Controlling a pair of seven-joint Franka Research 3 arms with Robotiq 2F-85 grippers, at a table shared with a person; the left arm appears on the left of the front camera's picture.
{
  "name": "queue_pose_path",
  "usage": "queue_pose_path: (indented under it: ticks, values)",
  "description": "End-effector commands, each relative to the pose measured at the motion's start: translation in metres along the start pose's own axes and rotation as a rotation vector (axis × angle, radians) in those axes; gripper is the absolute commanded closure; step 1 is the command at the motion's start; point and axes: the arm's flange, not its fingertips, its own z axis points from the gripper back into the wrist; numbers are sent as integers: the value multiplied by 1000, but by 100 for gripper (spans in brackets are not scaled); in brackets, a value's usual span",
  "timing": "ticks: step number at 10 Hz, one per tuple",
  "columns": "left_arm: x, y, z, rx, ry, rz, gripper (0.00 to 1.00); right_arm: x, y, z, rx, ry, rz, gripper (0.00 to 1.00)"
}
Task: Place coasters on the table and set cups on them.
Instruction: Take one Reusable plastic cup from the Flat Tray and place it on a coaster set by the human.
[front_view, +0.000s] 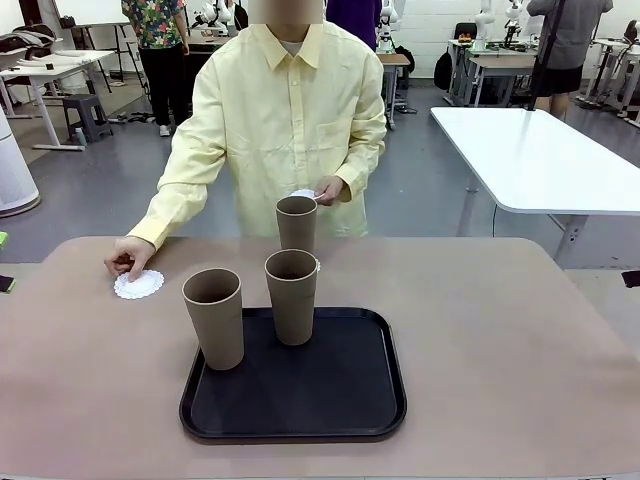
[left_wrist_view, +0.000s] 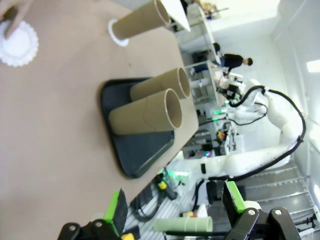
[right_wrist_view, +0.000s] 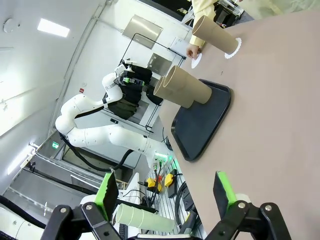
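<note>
**One cup on its coaster, two on the tray**

The person presses one hand (front_view: 128, 256) onto a coaster (front_view: 138, 285) lying on the table (front_view: 500, 340) near its far left side. The other hand (front_view: 330, 188) holds a second coaster (front_view: 303, 193). A cup (front_view: 296, 222) stands upright on a third coaster (left_wrist_view: 112, 29) just beyond the black tray (front_view: 300, 400). A second cup (front_view: 214, 318) and a third cup (front_view: 291, 296) stand upright on the tray. The left gripper (left_wrist_view: 175, 204) and the right gripper (right_wrist_view: 166, 191) are both well apart from the cups, their fingers spread wide with nothing between them.
</note>
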Motion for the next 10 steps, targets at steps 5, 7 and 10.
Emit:
queue_pose_path:
  ticks: [5, 7, 10]
  values:
    - [-1, 0, 2, -9, -3, -14, 0, -1, -1, 0, 2, 0, -2, 0]
    - [-1, 0, 2, -9, -3, -14, 0, -1, -1, 0, 2, 0, -2, 0]
    - [-1, 0, 2, -9, -3, -14, 0, -1, -1, 0, 2, 0, -2, 0]
